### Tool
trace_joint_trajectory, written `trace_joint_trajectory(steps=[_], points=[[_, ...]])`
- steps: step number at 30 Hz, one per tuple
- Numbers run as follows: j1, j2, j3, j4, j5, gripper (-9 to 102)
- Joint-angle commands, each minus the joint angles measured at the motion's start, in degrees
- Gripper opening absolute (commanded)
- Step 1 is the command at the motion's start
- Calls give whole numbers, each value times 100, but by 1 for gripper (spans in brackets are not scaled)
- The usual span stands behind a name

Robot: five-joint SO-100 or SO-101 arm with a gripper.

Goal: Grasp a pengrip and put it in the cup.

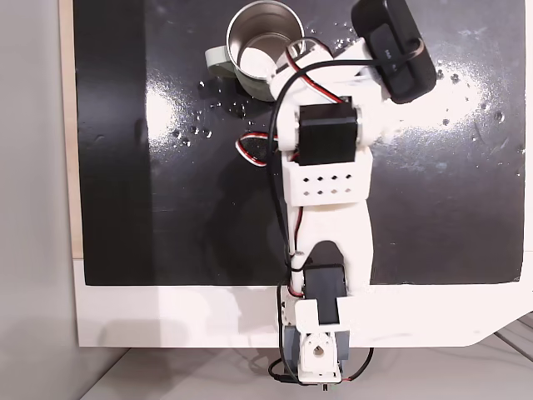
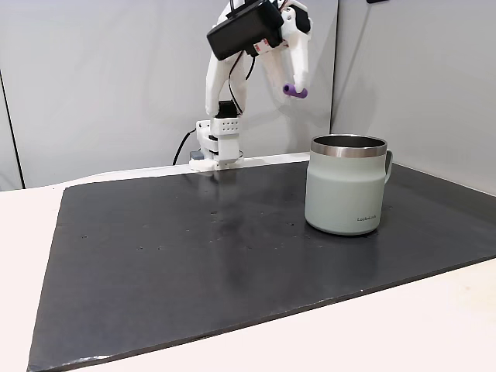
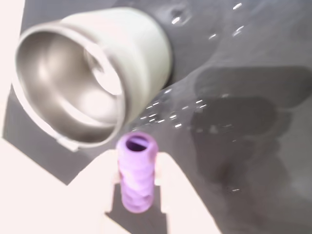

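High above the black bench mat, the white fingers (image 3: 139, 195) pinch the small purple ribbed rubber pengrip (image 3: 137, 171) mid-body, light, soft and grippy, just right of the grey-green steel cup (image 2: 346, 186)

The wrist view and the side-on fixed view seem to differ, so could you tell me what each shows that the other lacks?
Wrist view alone: the shiny steel inside of the cup, apparently empty, and the open hollow end of the pengrip, ribbed along its length.

Side-on fixed view alone: the gripper raised high above the black mat, up and to the left of the cup's rim, plus the arm's base and the cup's handle.

Both: the purple pengrip clamped between the fingers, and the pale grey-green cup standing upright on the mat.
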Motion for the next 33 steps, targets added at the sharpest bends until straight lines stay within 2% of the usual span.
trace_joint_trajectory(steps=[1,16,29,30,33], points=[[-105,-457,-949,167,387,0],[-290,-3155,-3937,176,958,0],[-642,-3753,-4342,-158,1143,1],[-642,-3753,-4342,-123,1160,2],[-606,-3753,-4368,-9,1169,18]])
